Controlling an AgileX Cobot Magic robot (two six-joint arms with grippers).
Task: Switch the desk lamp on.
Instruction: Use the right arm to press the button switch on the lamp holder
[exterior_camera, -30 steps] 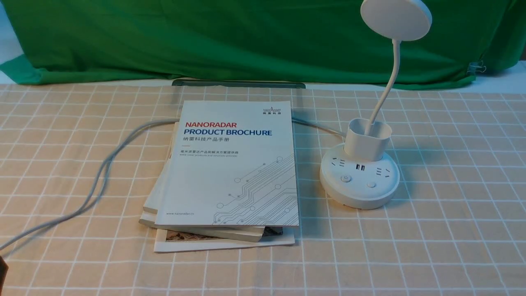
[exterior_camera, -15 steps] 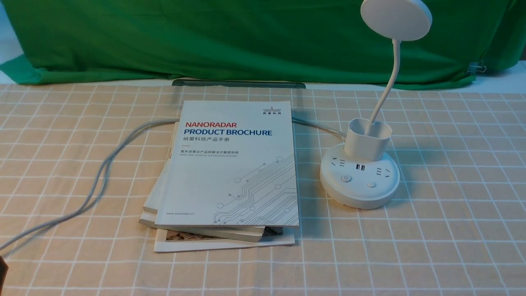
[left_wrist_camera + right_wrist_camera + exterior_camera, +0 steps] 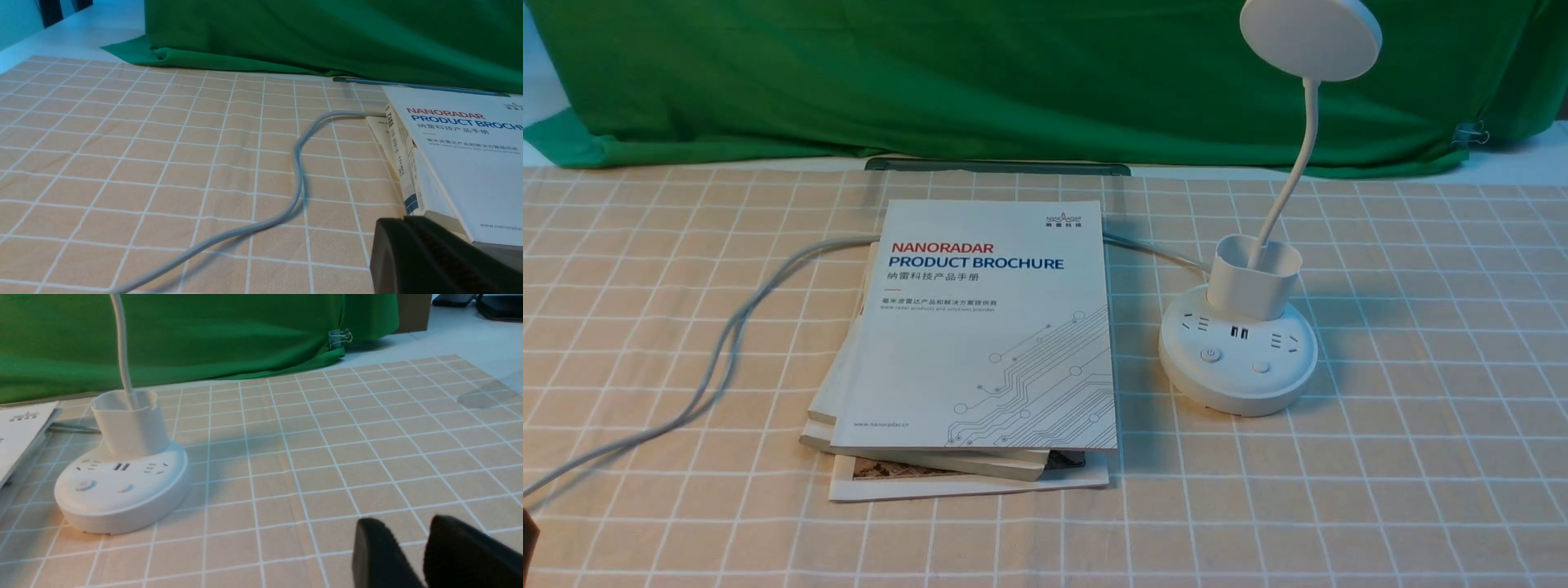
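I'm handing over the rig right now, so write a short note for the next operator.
Left gripper: fingertips together, holding nothing.
Right gripper: open, holding nothing, not touching the lamp.
Where: desk lamp stands upright on the right side of the table, beside the brochure stack. Its base has two buttons: one power-marked, one plain.
Done: nothing visible; the lamp head looks unlit.
Left: press a button and check for light. Which one works the lamp isn't shown.

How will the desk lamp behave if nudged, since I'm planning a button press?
The desk lamp probably resists tipping, given its broad round base. Its thin, curved neck may sway, with that wide disc head on top.
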